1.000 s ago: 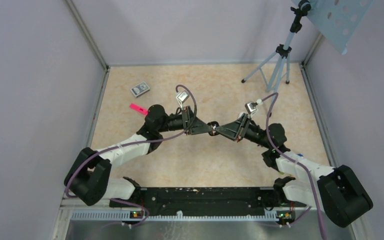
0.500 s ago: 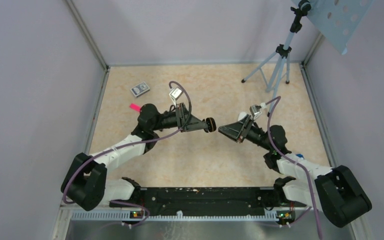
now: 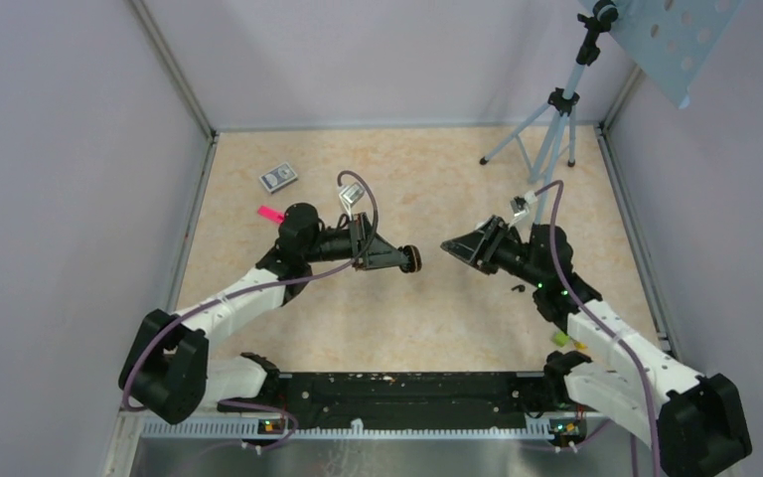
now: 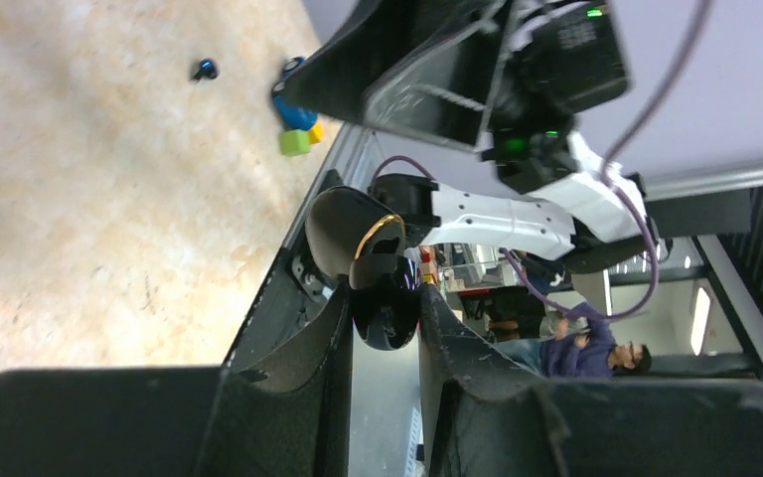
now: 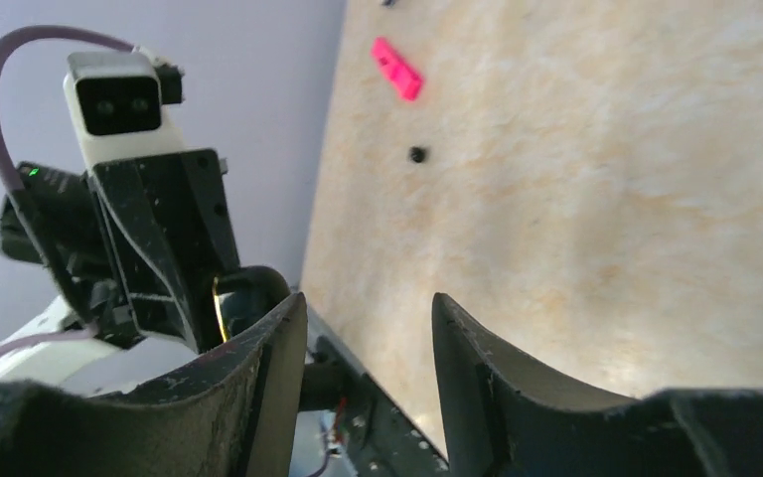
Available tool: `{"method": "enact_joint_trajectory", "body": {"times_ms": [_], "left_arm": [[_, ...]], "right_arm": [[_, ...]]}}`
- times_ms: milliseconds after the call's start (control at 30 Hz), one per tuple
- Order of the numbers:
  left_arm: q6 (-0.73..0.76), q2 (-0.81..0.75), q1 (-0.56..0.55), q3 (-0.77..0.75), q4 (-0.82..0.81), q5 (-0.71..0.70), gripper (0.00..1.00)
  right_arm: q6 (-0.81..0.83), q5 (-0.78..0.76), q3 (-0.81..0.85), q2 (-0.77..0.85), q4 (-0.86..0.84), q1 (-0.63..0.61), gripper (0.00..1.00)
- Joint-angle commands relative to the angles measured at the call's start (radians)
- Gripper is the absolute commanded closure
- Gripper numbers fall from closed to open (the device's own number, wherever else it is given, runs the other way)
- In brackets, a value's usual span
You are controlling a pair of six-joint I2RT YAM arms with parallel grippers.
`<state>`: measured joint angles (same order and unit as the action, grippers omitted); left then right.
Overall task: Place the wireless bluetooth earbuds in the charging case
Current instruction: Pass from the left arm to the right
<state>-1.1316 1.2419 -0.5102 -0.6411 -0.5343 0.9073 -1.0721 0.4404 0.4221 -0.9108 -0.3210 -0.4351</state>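
— As you look down from overhead, what are your two grippers doing?

— My left gripper [image 3: 404, 260] is pressed together on the charging case [image 3: 414, 258], holding it up over the middle of the table [image 3: 407, 318]. My right gripper [image 3: 448, 245] faces it, a little apart, with its fingers parted and holding nothing. One small dark piece [image 3: 518, 288], possibly an earbud, lies on the table beside my right arm. I count one pink piece [image 3: 271, 214], one tripod [image 3: 553, 129] and one small printed box [image 3: 278, 177]. Its print is too small to read.

— And from your left wrist?

— My fingers [image 4: 328, 328] pinch the charging case [image 4: 373, 268]. It is glossy black, hinged open, with a gold rim. The small dark piece [image 4: 204, 70] lies near three blocks: one blue [image 4: 293, 109], one green [image 4: 295, 142], one yellow [image 4: 315, 131].

— Right wrist?

— My right gripper [image 5: 368, 308] stands spread and holds nothing. Beyond it is the case's gold rim [image 5: 221, 298]. On the table are the pink piece [image 5: 397, 68] and one dark speck [image 5: 417, 155] that I cannot identify.
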Motion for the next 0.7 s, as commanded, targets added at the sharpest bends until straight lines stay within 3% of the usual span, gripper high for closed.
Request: {"method": "enact_joint_trajectory", "body": {"times_ms": [0, 100, 300, 433, 667], "left_arm": [[0.148, -0.026, 0.007, -0.070, 0.296, -0.041, 1.00], [0.205, -0.008, 0.008, -0.109, 0.425, -0.054, 1.00], [0.177, 0.046, 0.007, -0.122, 0.387, 0.103, 1.00], [0.171, 0.054, 0.008, -0.138, 0.381, 0.104, 1.00], [0.092, 0.083, 0.010, -0.128, 0.257, 0.138, 1.00]], "right_arm": [[0.317, -0.230, 0.172, 0.041, 0.552, 0.016, 0.52], [0.434, -0.248, 0.238, 0.051, 0.633, 0.015, 0.52], [0.417, 0.215, 0.215, 0.014, 0.321, 0.015, 0.44], [0.312, 0.273, 0.155, 0.041, 0.117, 0.015, 0.33], [0.218, 0.350, 0.104, -0.011, -0.010, 0.015, 0.31]]}}
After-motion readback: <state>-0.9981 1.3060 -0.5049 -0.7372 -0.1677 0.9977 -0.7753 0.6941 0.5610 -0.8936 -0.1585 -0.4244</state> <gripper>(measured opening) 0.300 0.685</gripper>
